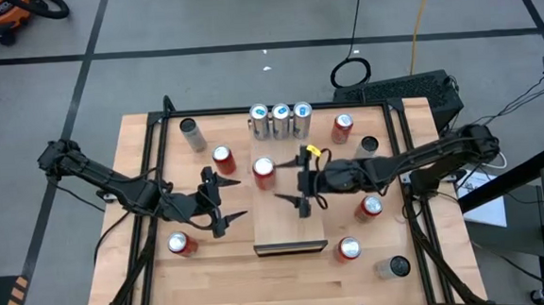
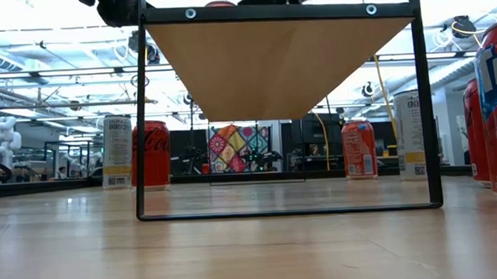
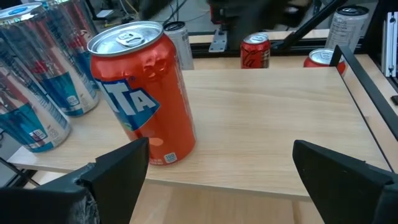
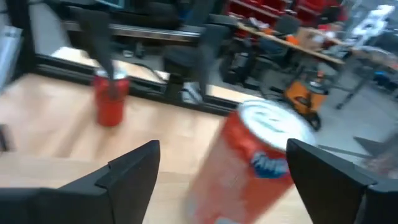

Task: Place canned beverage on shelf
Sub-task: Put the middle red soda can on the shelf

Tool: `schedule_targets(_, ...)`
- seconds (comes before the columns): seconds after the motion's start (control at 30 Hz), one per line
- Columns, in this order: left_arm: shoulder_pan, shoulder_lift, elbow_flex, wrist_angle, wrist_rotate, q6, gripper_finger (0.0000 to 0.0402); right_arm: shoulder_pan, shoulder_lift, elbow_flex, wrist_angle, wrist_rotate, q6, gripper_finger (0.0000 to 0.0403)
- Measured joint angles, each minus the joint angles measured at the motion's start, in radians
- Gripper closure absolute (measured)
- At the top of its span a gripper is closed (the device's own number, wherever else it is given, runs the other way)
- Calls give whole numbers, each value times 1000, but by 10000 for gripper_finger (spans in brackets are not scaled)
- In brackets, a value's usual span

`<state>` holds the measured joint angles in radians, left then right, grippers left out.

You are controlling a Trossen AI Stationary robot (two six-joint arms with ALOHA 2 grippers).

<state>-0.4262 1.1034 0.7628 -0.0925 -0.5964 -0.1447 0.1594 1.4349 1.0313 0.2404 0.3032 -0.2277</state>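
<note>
Shelf, a long pale wood panel, sits at the centre of the high view with its long axis running from the bottom of the frame toward the top and its grain following that line; the dark short end points to the bottom edge, just above the middle of the tabletop's lower part. In the low view the same panel shows from below as a pale trapezoid at the top centre, carried on a thin black frame.

Lower in the high view, loose red cans lie on the tabletop to either side: one at lower left, two at lower right.

At mid-frame the left gripper hovers just beside the shelf's left long edge, its fingers spread wide and holding nothing. The right gripper is over the shelf's right half, fingers also spread apart, with nothing pinched between them.

Between the two, an orange can stands upright on the shelf, its long axis vertical and its top facing up; the left wrist view shows it standing near the panel's edge, and in the right wrist view it appears blurred ahead of the open fingers.

Farther up, three silver cans stand in a row at the shelf's far short end.
</note>
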Motion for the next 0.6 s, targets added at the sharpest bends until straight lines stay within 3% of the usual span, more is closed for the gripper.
schedule_targets(0.23,0,0,0,-2,0,-3,11,46,10,0,-36,-72,70,147)
schedule_targets(0.6,0,0,0,2,-1,-5,11,12,101,0,-31,-70,131,265)
